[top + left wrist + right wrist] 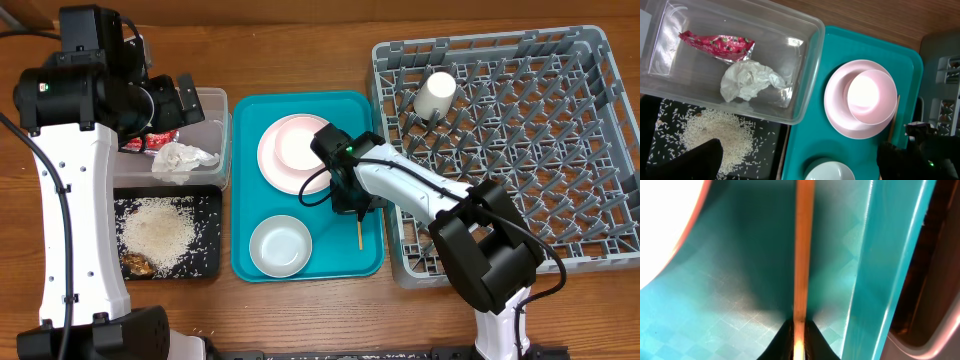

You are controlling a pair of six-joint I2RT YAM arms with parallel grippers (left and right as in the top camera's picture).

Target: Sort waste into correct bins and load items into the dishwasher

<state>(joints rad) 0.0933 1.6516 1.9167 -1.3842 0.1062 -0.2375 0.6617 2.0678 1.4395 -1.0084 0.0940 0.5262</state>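
Note:
My right gripper (352,207) (799,342) is shut on the wooden chopsticks (803,240) (359,236), low over the right side of the teal tray (250,115). On that tray a pinkish bowl (300,148) rests in the pale pink plate (272,165), with a small grey-white bowl (280,246) nearer the front. A white cup (435,95) stands in the grey dishwasher rack (500,42). My left gripper (172,100) (797,167) hangs open above the bins. The clear tub (810,65) holds a red wrapper (717,44) and a napkin (747,80). Rice (158,232) lies in the black tray (207,205).
Brown food scraps (138,264) sit at the black tray's front left corner. The rack's wall stands right beside the teal tray's right rim (890,255). The right arm reaches over the rack's front left corner.

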